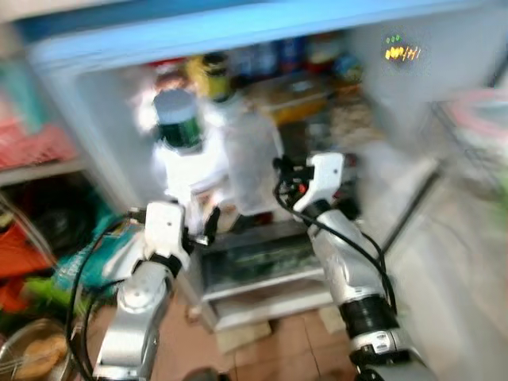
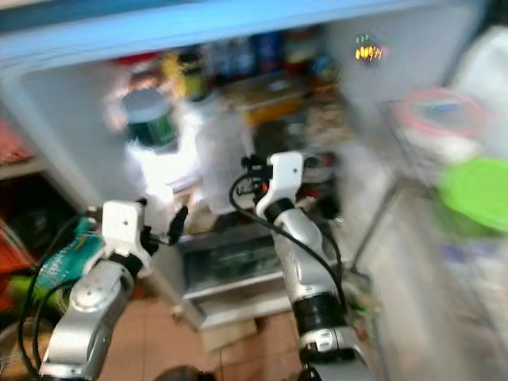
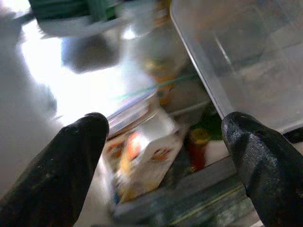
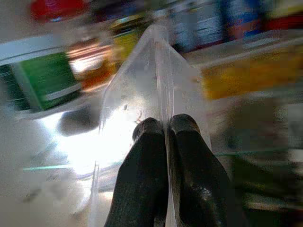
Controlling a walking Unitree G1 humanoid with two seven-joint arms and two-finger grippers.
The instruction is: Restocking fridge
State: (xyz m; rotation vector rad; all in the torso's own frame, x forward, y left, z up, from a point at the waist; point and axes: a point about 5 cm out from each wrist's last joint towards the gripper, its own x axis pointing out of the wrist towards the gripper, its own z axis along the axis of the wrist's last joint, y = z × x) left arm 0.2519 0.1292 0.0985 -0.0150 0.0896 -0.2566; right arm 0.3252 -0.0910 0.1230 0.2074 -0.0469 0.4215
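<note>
An open fridge [image 1: 103, 119] stands before me, blurred by motion. My right gripper [image 4: 165, 130] is shut on the rim of a clear plastic container [image 1: 252, 163], held up in front of the fridge shelves. In the left wrist view the container [image 3: 246, 61] lies beyond the fingers. My left gripper [image 3: 165, 137] is open, low by the fridge's lower shelf, with nothing between its fingers [image 3: 78, 156]. A green-banded jar [image 1: 178, 119] sits on a bright shelf at the left. Bottles and a yellow pack [image 4: 236, 73] crowd the upper shelves.
A glass-fronted drawer [image 1: 254, 258] sits at the fridge's bottom. The fridge door [image 1: 444, 198] with its racks stands open at the right. Shelving with red and green items [image 1: 40, 238] is at the left. A small carton [image 3: 142, 161] lies on the lower shelf.
</note>
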